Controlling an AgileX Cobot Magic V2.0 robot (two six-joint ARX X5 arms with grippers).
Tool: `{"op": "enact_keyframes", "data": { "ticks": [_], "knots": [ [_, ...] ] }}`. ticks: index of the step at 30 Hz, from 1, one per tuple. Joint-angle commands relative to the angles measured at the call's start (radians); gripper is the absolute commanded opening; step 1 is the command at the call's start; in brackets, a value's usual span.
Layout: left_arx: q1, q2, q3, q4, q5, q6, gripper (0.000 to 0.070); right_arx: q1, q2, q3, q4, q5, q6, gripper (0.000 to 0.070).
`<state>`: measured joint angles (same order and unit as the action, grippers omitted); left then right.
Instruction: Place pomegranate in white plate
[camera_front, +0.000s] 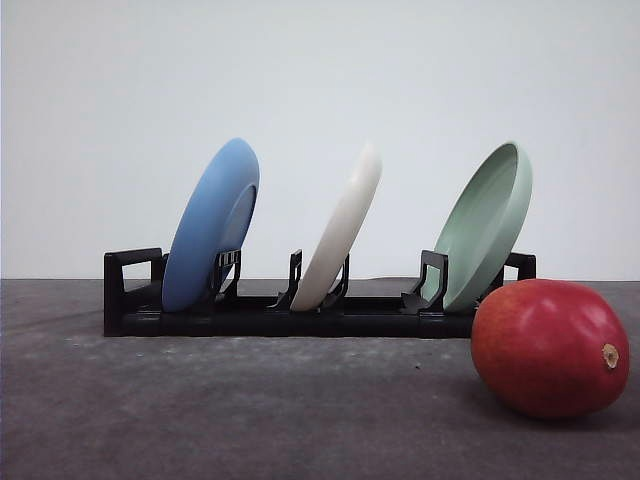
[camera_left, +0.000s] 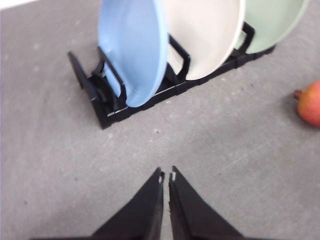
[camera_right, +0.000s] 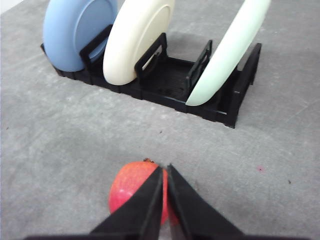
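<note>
Red pomegranate (camera_front: 548, 347) lies on the desk (camera_front: 250, 410) right of the rack (camera_front: 300, 315), where the white plate (camera_front: 340, 232) stands. Both tools, left (camera_left: 166, 176) and right (camera_right: 165, 169), are clenched empty; I'd spread the right before descending.

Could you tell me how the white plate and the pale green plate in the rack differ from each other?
The white plate is cream and stands in the middle slot of the black rack, between the blue plate and the green plate; the green plate sits in the end slot nearest the pomegranate. From the front, the green plate shows its hollow face, while the white plate is seen nearly edge-on. Both stand on edge, leaning the same way, and both are empty.
</note>
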<state>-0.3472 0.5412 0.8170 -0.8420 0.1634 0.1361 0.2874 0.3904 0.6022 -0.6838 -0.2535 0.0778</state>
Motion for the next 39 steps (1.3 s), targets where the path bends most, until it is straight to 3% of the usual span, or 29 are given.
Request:
{"op": "enact_keyframes", "data": {
  "ticks": [1,4,5,6,13,24,33,39],
  "knots": [
    [-0.007,0.007,0.025,0.009,0.003,0.039,0.0024,0.005,0.002,0.017,0.011,0.002,-0.015,0.0036],
    [-0.007,0.007,0.025,0.011,0.003,0.038,0.0316,0.005,0.002,0.017,0.011,0.002,-0.015,0.0266],
    [-0.008,0.007,0.025,0.011,0.003,0.036,0.0403,0.005,0.002,0.017,0.011,0.001,-0.014,0.0316],
    [-0.008,0.007,0.025,0.011,0.004,0.035,0.0438,0.005,0.002,0.017,0.011,0.000,-0.014,0.0338],
    [-0.017,0.009,0.025,0.049,0.053,0.036,0.0432,0.005,-0.001,0.017,0.011,-0.009,-0.013,0.0339],
    [-0.136,0.150,0.025,0.266,0.055,0.040,0.0431,0.005,-0.001,0.018,0.011,-0.011,-0.010,0.0339],
    [-0.265,0.420,0.025,0.564,0.045,0.046,0.0429,0.005,-0.001,0.018,0.038,-0.011,-0.010,0.0339],
    [-0.337,0.621,0.027,0.814,-0.043,0.025,0.0428,0.005,-0.001,0.018,0.064,-0.010,-0.010,0.0339]
  ]
}}
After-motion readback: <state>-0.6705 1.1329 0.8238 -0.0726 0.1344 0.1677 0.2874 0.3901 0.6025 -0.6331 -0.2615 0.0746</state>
